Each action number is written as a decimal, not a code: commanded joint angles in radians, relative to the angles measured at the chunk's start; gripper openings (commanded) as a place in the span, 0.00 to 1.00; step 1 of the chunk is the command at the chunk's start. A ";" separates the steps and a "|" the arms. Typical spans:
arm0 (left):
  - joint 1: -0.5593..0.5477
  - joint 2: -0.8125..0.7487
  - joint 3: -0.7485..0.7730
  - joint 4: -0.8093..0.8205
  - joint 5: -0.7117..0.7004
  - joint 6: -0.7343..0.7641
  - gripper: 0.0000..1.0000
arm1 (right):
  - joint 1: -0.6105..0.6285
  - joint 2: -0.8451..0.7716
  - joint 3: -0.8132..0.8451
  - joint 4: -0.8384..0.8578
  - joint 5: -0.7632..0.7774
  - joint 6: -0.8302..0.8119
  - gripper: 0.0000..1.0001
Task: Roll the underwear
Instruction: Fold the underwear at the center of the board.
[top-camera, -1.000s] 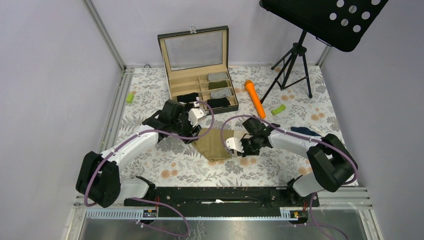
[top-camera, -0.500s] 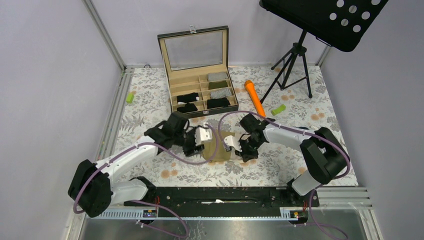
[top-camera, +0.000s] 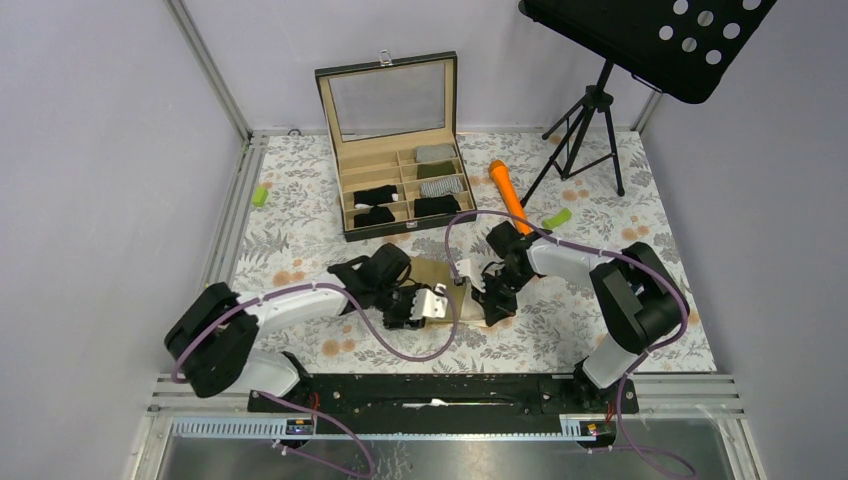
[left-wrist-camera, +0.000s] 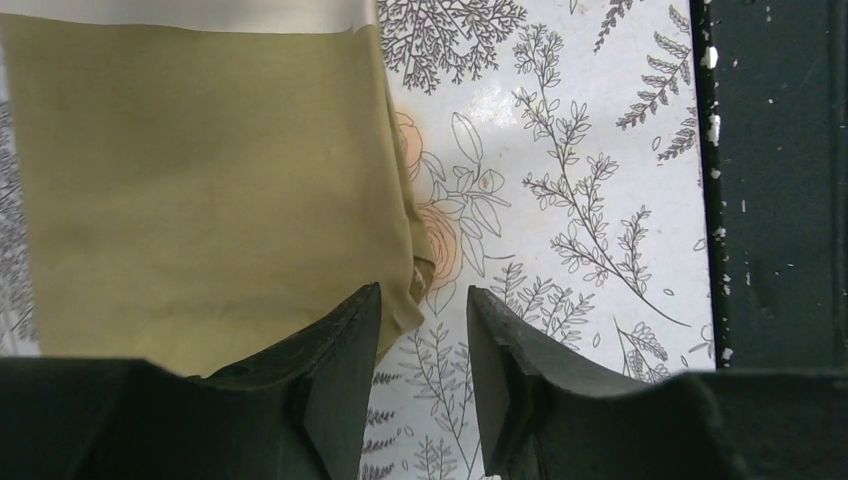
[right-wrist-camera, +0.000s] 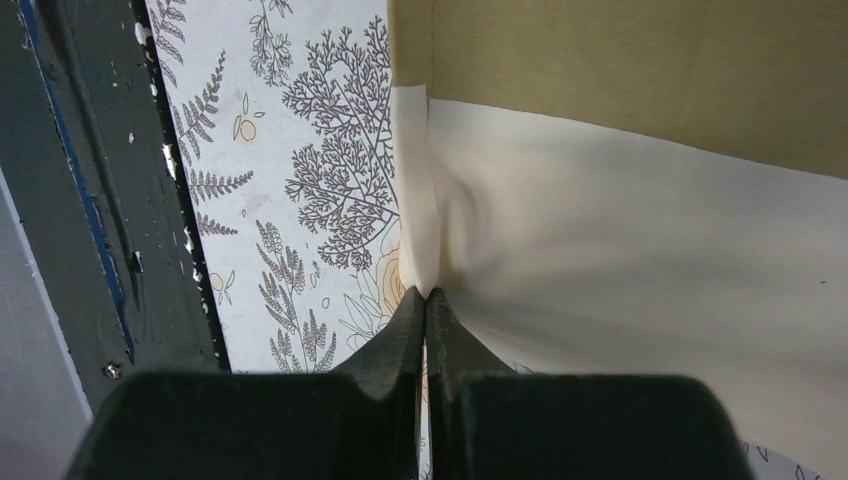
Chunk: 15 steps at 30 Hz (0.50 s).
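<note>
1. Landmark: the open compartment box stands at the far middle of the tabletop. Several of its compartments hold dark and grey rolled pieces.
2. The olive-tan underwear lies flat on the tabletop just in front of the box, toward the arm bases. A cream band runs along one of its edges. No turn of a roll shows in it.
3. The right claw works in front of the box and slightly to its right. Its jaws are pressed together on a corner of the cream band, and the cloth puckers where the tips meet.
4. The left claw sits low in front of the box, at an olive corner away from the band. Its jaws stand apart: one finger lies over the cloth and the other over bare tabletop, so nothing is gripped.
5. Step in hand, as judged: taking hold of two corners of the garment on its side away from the box, ahead of the first turn of the roll. One corner is secured and the other is not.
6. Next move, as judged: the left claw needs to close on its corner. Both claws should then lift and turn the edge over together and level, since an uneven pull would probably skew the roll.
</note>
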 joint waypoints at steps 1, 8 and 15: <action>-0.024 0.056 0.047 0.065 0.023 0.050 0.43 | -0.015 0.028 0.025 -0.016 0.031 0.004 0.00; -0.075 0.071 -0.024 0.193 -0.093 0.057 0.43 | -0.020 0.045 0.032 -0.011 0.038 0.006 0.00; -0.121 0.088 -0.078 0.278 -0.198 0.100 0.33 | -0.019 0.043 0.024 0.002 0.048 0.018 0.00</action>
